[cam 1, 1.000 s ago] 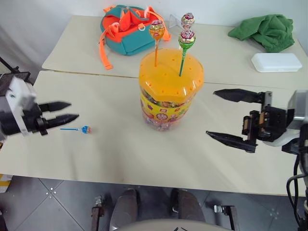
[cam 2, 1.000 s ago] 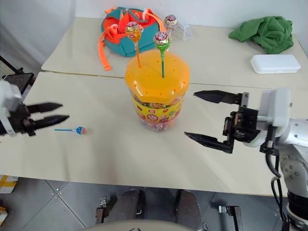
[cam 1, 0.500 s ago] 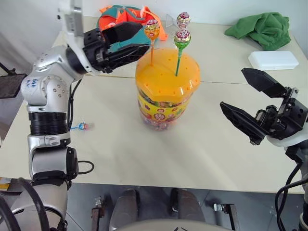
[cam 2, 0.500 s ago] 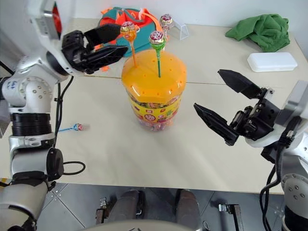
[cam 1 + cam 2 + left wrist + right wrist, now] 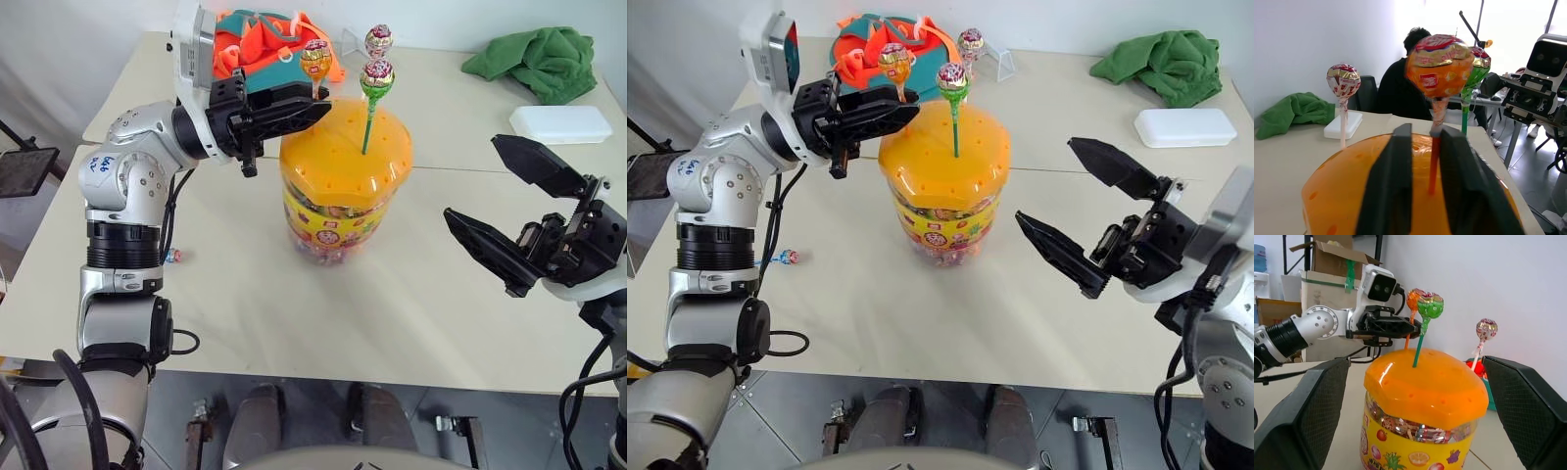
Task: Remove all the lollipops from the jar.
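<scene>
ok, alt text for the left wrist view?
The left gripper is closing on the stick of the orange lollipop, which stands in the jar's orange lid. A green lollipop and a pale lollipop stand in the lid nearby.

jar (image 5: 343, 211): orange lid, yellow-red label | lollipops (image 5: 377, 76): orange, green, pale sticks | cloth (image 5: 537, 61): green

Bare table (image 5: 411, 313) between jar (image 5: 343, 191) and right gripper (image 5: 500, 220); lollipop sticks (image 5: 369, 122) stand in the lid, seemingly

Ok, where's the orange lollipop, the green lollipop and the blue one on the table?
orange lollipop (image 5: 1439, 66), left wrist view, its wrapped head.
green lollipop (image 5: 377, 77), left eye view, its head.
blue lollipop (image 5: 790, 258), right eye view, its head.
</scene>
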Tool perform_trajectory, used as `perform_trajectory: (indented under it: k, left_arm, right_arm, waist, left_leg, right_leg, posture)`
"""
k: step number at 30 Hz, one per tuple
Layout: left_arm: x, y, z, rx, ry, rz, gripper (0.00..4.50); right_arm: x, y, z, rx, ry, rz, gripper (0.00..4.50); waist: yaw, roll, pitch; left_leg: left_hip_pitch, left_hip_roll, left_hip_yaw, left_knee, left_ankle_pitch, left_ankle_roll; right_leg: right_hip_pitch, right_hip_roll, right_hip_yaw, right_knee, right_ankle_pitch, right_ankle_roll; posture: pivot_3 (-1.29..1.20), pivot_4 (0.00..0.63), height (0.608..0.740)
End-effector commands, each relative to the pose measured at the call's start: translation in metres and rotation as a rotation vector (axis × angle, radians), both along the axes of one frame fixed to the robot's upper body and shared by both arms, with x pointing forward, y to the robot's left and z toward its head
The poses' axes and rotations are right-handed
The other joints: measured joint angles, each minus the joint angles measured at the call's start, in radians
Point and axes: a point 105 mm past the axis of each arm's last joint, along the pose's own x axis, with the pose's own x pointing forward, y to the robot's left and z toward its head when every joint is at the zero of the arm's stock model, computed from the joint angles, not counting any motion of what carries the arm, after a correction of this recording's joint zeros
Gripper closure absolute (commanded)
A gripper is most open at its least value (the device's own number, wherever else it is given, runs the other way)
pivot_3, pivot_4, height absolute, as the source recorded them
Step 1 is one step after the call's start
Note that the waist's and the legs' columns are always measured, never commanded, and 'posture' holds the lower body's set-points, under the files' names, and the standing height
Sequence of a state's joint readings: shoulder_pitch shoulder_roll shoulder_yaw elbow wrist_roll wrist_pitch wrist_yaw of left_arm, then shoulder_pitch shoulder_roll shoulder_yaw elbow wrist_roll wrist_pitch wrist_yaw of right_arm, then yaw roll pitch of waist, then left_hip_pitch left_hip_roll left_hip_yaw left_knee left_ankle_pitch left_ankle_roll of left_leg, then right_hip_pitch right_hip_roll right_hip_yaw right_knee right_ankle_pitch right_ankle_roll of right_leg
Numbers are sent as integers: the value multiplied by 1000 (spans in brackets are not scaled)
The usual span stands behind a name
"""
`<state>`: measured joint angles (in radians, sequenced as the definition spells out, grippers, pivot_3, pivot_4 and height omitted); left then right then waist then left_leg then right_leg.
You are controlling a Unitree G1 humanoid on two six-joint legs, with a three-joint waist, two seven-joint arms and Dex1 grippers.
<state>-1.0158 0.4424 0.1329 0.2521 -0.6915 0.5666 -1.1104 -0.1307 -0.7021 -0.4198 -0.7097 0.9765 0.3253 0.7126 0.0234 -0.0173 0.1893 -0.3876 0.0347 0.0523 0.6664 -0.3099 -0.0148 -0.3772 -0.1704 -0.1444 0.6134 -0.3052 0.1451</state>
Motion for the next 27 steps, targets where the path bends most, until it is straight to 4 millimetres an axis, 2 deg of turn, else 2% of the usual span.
perform_trajectory:
  k: [1,4,6,8,9,10,11,14,15,19,21,24,27]
  left_arm:
    - [-7,30,41,-221,-8,19,4464]
    - [-6,74,44,-285,68,158,4464]
    - [-5,101,21,-163,107,327,4464]
    - [-10,122,-15,31,166,465,4464]
    - [-19,133,-40,147,213,519,4464]
    - [-26,139,-56,226,245,547,4464]
    - [-33,145,-72,286,282,578,4464]
    - [-63,171,-137,487,365,712,4464]
    - [-76,175,-156,550,391,718,4464]
    - [-109,179,-202,707,489,717,4464]
    - [-117,182,-216,748,520,724,4464]
    - [-106,188,-214,643,534,817,3795]
    - [-101,183,-206,594,495,796,2947]
  right_arm:
    - [-5,10,8,-40,-40,102,0]
    - [-6,23,6,-126,-45,240,0]
    - [-7,31,-2,-215,-36,334,0]
    - [-8,35,-10,-285,-16,415,0]
    - [-8,36,-16,-322,23,458,0]
    - [-8,36,-21,-346,52,486,0]
    - [-7,35,-24,-366,69,505,0]
    - [3,28,-43,-449,106,511,0]
    - [6,26,-49,-472,115,507,0]
    - [14,19,-64,-537,132,484,0]
    - [17,15,-68,-559,143,469,0]
    - [23,13,-65,-528,132,425,0]
    - [24,15,-56,-469,125,410,0]
  waist:
    - [-3,0,0]
    - [-15,0,0]
    - [-23,0,0]
    - [-36,0,0]
    - [-37,0,0]
    - [-37,0,0]
    - [-34,0,0]
    - [-18,-2,2]
    - [-16,-3,2]
    - [3,-4,2]
    - [3,-2,2]
    - [-1,0,3]
    - [-1,1,3]
  left_leg:
    - [0,0,0,0,0,0]
    - [1,1,0,-1,0,0]
    - [1,1,-1,-2,0,0]
    - [3,1,0,-4,0,0]
    - [4,1,0,-5,0,0]
    - [3,0,0,-5,0,0]
    - [3,1,0,-5,0,0]
    - [1,1,0,-3,-1,1]
    - [1,0,0,-2,-2,1]
    - [0,1,1,-1,-2,1]
    - [1,1,1,-1,-2,1]
    - [2,1,4,-2,-2,1]
    - [2,2,4,-2,-2,1]
  right_leg:
    - [0,0,0,0,0,0]
    - [0,0,0,0,0,0]
    - [0,0,0,1,0,0]
    - [0,0,1,0,0,0]
    - [0,1,1,0,0,0]
    - [0,1,1,0,0,0]
    - [0,1,1,-1,0,0]
    - [0,1,2,-2,0,0]
    - [0,1,5,-2,0,0]
    - [0,2,8,-4,0,0]
    - [0,2,9,-4,0,0]
    - [0,2,10,-3,0,0]
    - [-2,3,10,-1,0,0]
  posture:
    - [0,150,740]
    - [0,150,740]
    - [0,150,740]
    - [0,150,740]
    - [0,150,740]
    - [0,150,740]
    - [0,150,740]
    - [0,150,740]
    - [0,150,740]
    - [0,150,740]
    - [0,150,740]
    - [0,150,740]
    - [0,150,740]
